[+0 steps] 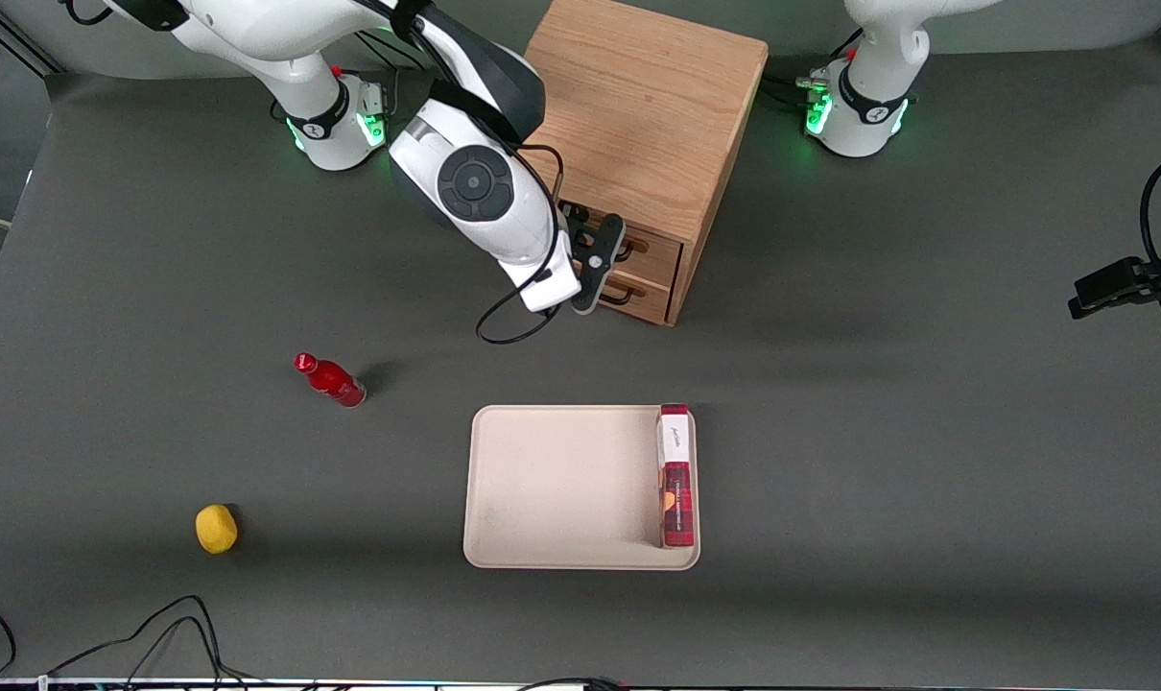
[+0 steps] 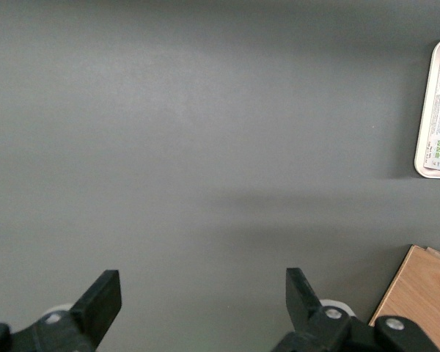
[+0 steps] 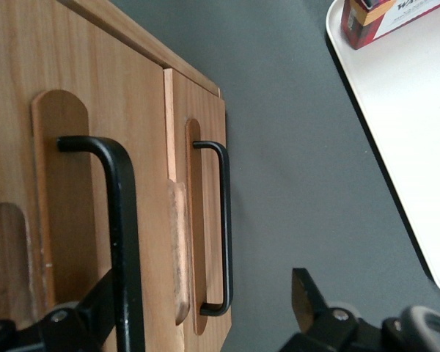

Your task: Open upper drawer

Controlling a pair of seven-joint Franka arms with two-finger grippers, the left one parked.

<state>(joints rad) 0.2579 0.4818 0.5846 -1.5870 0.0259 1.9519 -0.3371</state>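
On the grey table (image 1: pixel 926 403), the gripper (image 1: pixel 595 251) is spread around the handle (image 3: pixel 123 235) of the upper drawer (image 1: pixel 655 251)

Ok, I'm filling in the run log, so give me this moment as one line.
step: reach handle | gripper: open, in front of cabinet, one finger beside upper drawer handle | drawer: shut | grasp: not yet

tool (image 1: pixel 607 251) at upper drawer (image 1: pixel 653 250) (fingers apart)
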